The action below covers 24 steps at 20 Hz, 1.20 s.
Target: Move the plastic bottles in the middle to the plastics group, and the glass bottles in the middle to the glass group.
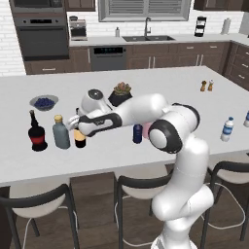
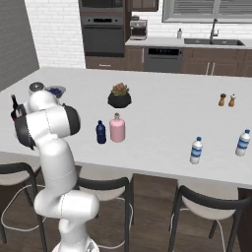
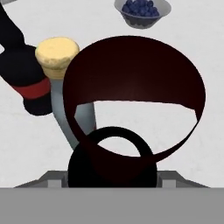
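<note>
Dark glass of the wine bottle (image 3: 131, 100) sits clamped between the gripper (image 1: 78, 122) fingers, standing on the counter (image 1: 160, 87) just beside the grey-blue bottle (image 1: 61, 132) and the black bottle (image 1: 37, 133). Pink bottle (image 2: 117, 128) and small dark-blue bottle (image 2: 101, 132) stand mid-counter.

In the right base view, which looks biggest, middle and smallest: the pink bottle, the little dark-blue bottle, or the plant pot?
1. Plant pot, widest, though farther from the camera.
2. Pink bottle, tallest of the bottle pair.
3. Dark-blue bottle, right beside the pink one and clearly shorter and slimmer.
</note>
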Available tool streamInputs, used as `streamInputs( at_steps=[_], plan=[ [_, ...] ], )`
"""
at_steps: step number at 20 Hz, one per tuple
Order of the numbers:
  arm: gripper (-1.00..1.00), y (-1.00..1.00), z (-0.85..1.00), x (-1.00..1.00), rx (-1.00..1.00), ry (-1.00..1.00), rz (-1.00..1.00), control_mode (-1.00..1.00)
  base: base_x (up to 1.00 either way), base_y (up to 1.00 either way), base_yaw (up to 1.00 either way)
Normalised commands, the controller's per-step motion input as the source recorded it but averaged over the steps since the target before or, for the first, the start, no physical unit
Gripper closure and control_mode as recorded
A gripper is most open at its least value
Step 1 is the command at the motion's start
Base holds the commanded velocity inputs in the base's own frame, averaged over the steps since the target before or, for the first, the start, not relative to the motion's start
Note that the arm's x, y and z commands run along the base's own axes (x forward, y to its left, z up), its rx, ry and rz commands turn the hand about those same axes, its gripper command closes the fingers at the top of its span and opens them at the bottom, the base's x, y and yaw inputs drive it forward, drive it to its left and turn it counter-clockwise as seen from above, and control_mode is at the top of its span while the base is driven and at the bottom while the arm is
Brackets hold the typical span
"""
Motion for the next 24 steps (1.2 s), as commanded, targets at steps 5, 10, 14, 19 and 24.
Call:
streamInputs(
  at_steps=[5, 10, 14, 19, 24],
  plan=[
    [1.00, 0.14, 0.00, 0.07, 0.00, 0.05, 0.00, -1.00, 0.00, 0.00, 0.00],
    [1.00, 0.16, 0.00, 0.00, 0.00, 0.03, 0.00, -1.00, 0.00, 0.00, 0.00],
    [1.00, 0.06, -0.10, 0.00, -0.02, 0.00, 0.00, -1.00, 0.00, 0.00, 0.00],
    [1.00, 0.05, -0.31, 0.00, -0.04, 0.00, 0.00, -1.00, 0.00, 0.00, 0.00],
    [1.00, 0.01, -0.41, 0.00, -0.04, 0.01, 0.00, -1.00, 0.00, 0.00, 0.00]
  ],
)
